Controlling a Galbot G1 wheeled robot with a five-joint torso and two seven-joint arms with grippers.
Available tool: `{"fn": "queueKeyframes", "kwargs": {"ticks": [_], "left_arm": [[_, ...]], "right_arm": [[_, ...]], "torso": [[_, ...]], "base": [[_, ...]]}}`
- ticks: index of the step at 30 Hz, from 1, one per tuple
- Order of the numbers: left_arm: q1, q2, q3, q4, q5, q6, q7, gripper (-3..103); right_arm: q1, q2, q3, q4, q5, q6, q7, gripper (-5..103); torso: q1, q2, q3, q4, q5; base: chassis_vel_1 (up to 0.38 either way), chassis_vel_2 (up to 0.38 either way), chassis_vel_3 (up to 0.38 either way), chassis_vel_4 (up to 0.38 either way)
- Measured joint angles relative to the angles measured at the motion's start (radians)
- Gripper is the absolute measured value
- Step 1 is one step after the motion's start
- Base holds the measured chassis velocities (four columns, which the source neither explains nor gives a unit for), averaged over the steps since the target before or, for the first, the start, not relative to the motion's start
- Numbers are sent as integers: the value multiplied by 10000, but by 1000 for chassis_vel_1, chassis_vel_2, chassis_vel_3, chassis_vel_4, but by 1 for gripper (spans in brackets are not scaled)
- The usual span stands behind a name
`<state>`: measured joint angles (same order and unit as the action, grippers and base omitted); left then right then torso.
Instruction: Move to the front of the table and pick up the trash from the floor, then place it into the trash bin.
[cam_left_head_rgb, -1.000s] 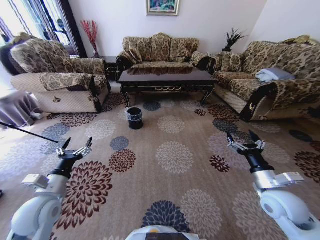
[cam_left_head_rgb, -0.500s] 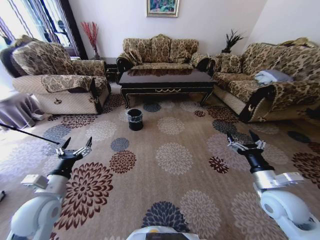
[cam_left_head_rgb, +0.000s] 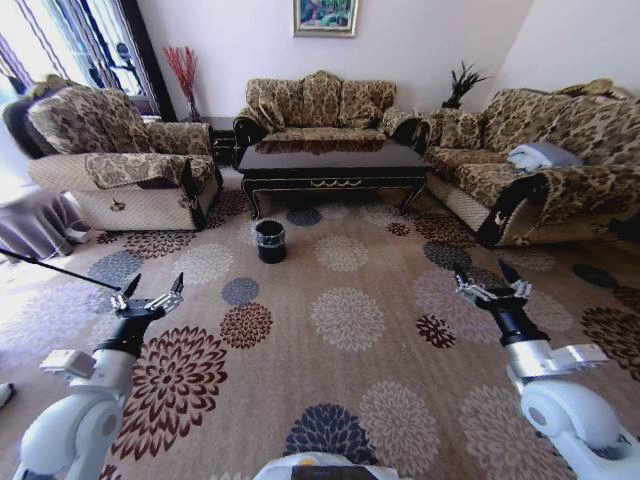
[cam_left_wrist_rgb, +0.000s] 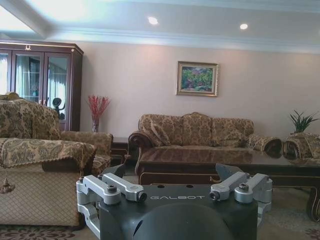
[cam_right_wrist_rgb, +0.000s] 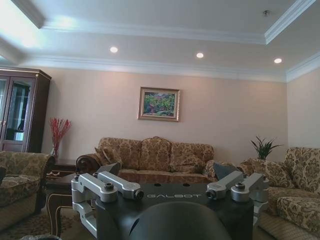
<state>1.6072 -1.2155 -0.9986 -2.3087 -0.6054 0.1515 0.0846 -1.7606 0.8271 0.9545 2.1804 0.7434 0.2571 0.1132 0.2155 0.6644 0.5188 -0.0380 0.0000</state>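
The dark brown table (cam_left_head_rgb: 335, 163) stands far ahead, before the back sofa; it also shows beyond the fingers as table (cam_left_wrist_rgb: 225, 161) and table (cam_right_wrist_rgb: 150, 178). The black trash bin (cam_left_head_rgb: 269, 238) sits on the patterned floor (cam_left_head_rgb: 345, 315), left of the table's front. I cannot make out any trash on the carpet from here. My left gripper (cam_left_head_rgb: 153, 289) is held low at the left, open and empty, also seen as left gripper (cam_left_wrist_rgb: 172, 172). My right gripper (cam_left_head_rgb: 482, 274) mirrors it at the right, open and empty, also seen as right gripper (cam_right_wrist_rgb: 167, 170).
An armchair (cam_left_head_rgb: 120, 160) flanks the carpet on the left, a sofa (cam_left_head_rgb: 320, 100) stands behind the table and another sofa (cam_left_head_rgb: 540, 170) on the right. A grey draped thing (cam_left_head_rgb: 30, 222) and a thin dark rod (cam_left_head_rgb: 55, 267) lie at the left edge. Wide carpet lies between me and the table.
The whole head picture has shifted slightly, with the furniture drifting a little down, so the camera has moved. Both arms keep the same pose, grippers open.
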Motion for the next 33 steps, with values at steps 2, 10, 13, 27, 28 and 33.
{"fn": "queueKeyframes", "kwargs": {"ticks": [2, 10, 13, 27, 28, 33], "left_arm": [[-18, -1, 12, 17, 0, 0, 0, 100], [-79, 3, 63, 89, 5, 3, 0, 100], [-95, 3, 81, 113, 12, 6, 2, 100], [-133, 39, 110, 154, 16, 38, 29, 100], [-133, 39, 110, 154, 16, 38, 29, 100], [-104, 63, 43, 137, -1, 40, 30, 100]], "right_arm": [[15, 0, -8, -3, 0, 0, -1, 100], [66, -50, -12, -49, 17, 0, -1, 100], [85, -53, -25, -62, 19, -3, -1, 100], [148, -81, -33, -95, 70, -25, 0, 100], [148, -81, -33, -95, 70, -25, 0, 100], [178, -89, -43, -102, 75, -31, 9, 100]], "torso": [[35, 97, 60, 0, 0], [167, 436, 268, 0, 0], [216, 554, 335, 0, 0], [538, 1340, 798, 0, 0], [538, 1340, 798, 0, 0], [629, 1566, 938, 1, 0]], "base": [[0, 0, 0, 0], [0, 0, 0, 0], [0, 0, 0, 0], [0, 0, 0, 0], [0, 0, 0, 0], [0, 0, 0, 0]]}}
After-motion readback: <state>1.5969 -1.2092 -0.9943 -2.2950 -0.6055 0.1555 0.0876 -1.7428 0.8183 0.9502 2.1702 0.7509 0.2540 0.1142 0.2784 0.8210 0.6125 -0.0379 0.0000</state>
